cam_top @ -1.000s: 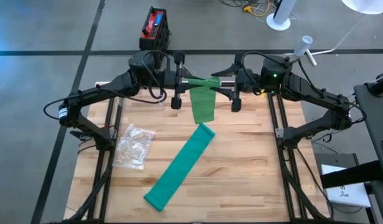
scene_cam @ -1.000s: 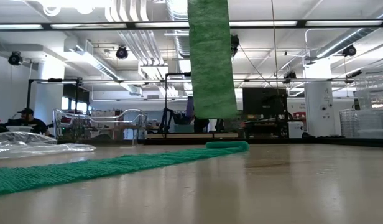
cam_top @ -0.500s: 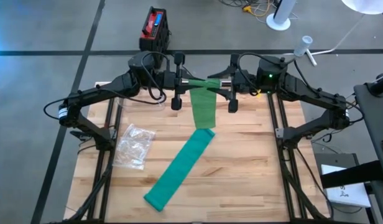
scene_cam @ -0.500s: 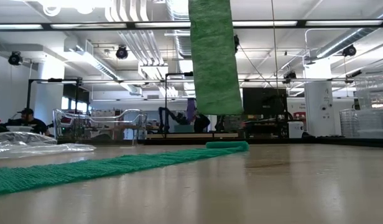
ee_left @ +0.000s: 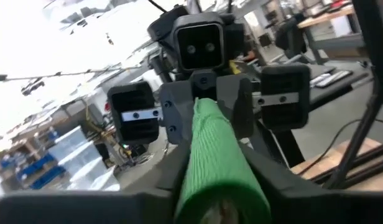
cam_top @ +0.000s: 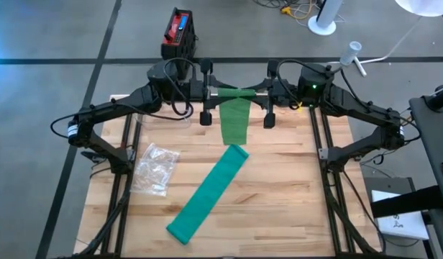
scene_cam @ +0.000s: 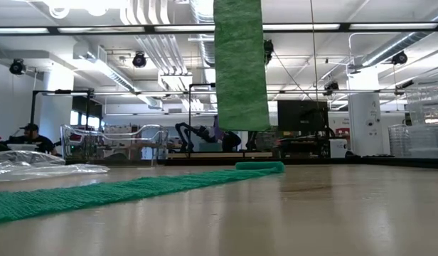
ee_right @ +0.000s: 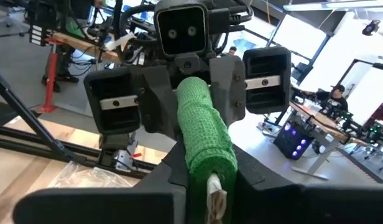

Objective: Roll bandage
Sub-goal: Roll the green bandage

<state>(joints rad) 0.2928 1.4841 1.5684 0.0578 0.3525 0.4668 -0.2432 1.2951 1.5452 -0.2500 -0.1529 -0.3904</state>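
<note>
A green bandage is partly wound into a roll (cam_top: 236, 91) held level in the air above the table's far middle. From the roll a strip (cam_top: 234, 122) (scene_cam: 240, 64) hangs down. A separate teal bandage (cam_top: 207, 194) (scene_cam: 134, 188) lies flat on the table, slanting toward the near left. My left gripper (cam_top: 213, 91) is at the roll's left end and my right gripper (cam_top: 261, 91) at its right end. They face each other, only the right one shut on the roll. My left gripper is opening, with the roll's left end (ee_left: 210, 186) between its two fingers. It comes in level from the table's left, with the fingers lying along the roll. The roll is level and clear of the table. My right gripper pinches the roll's right end (ee_right: 204, 162) between its two fingers. It comes in level from the table's right, fingers along the roll and opposite the left gripper. A pale core shows at this end of the roll.
A crumpled clear plastic bag (cam_top: 155, 169) (scene_cam: 41, 167) lies on the table's left half, beside the flat strip. A red and black device (cam_top: 180, 32) stands on the floor beyond the far edge. Bare wood lies to the right of the strip.
My right gripper has closed on the roll's right end. The roll has stayed level between the grippers. The hanging strip has swayed slightly, and the teal bandage on the table has kept still.
</note>
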